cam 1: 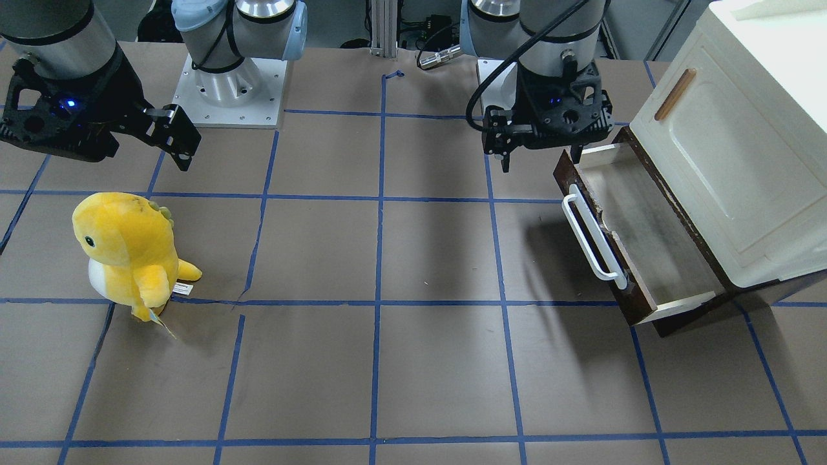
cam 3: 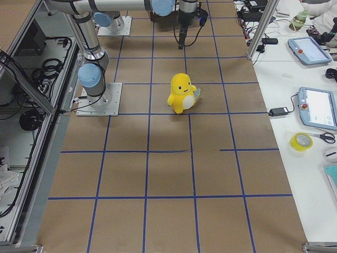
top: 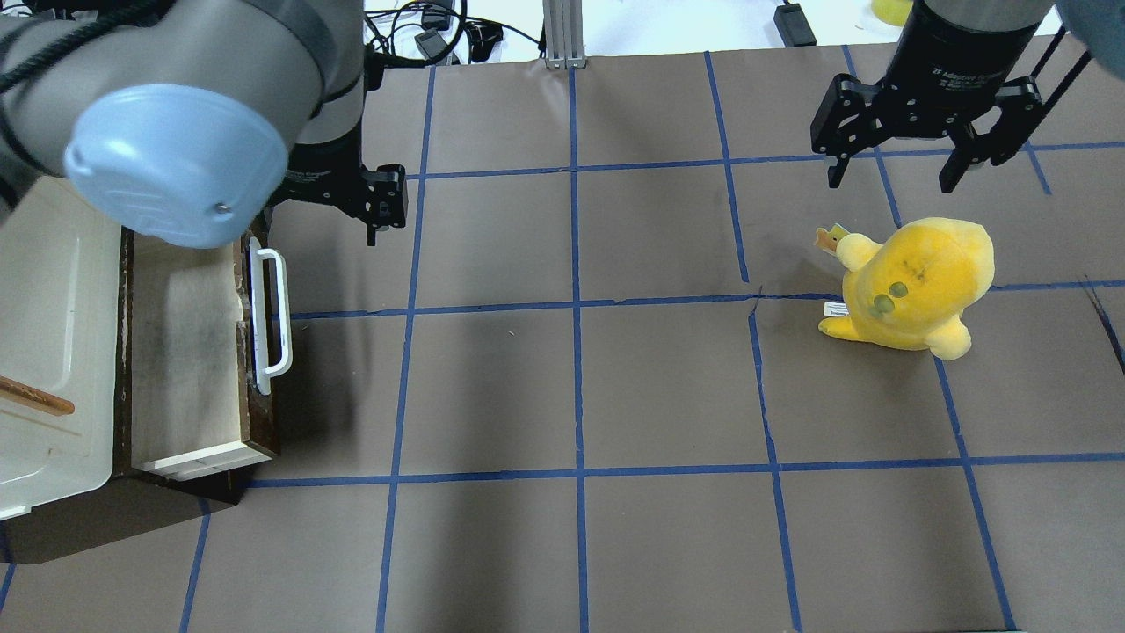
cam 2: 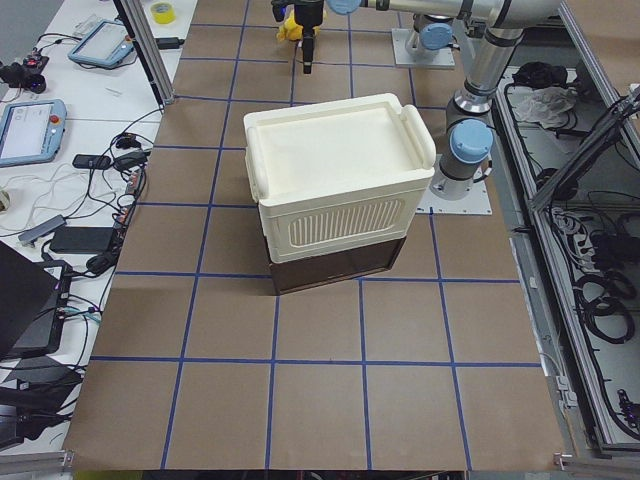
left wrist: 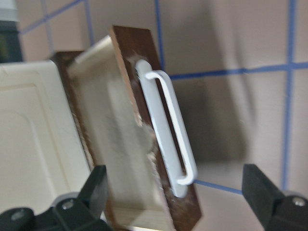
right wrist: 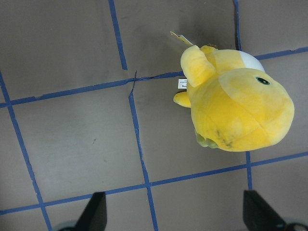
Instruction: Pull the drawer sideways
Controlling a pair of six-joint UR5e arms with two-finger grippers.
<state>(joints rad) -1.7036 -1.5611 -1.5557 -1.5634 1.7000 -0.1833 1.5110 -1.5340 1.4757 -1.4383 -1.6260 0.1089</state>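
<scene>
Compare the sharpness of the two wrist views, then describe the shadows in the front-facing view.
Left wrist view: blurred, the drawer and its white handle look smeared. Right wrist view: sharp, the plush toy clearly outlined. Front-facing view: broad, soft-edged shadows lie on the table beside the drawer.

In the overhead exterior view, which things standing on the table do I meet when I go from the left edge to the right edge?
Cream cabinet → open drawer → white bar handle → yellow plush toy.
</scene>
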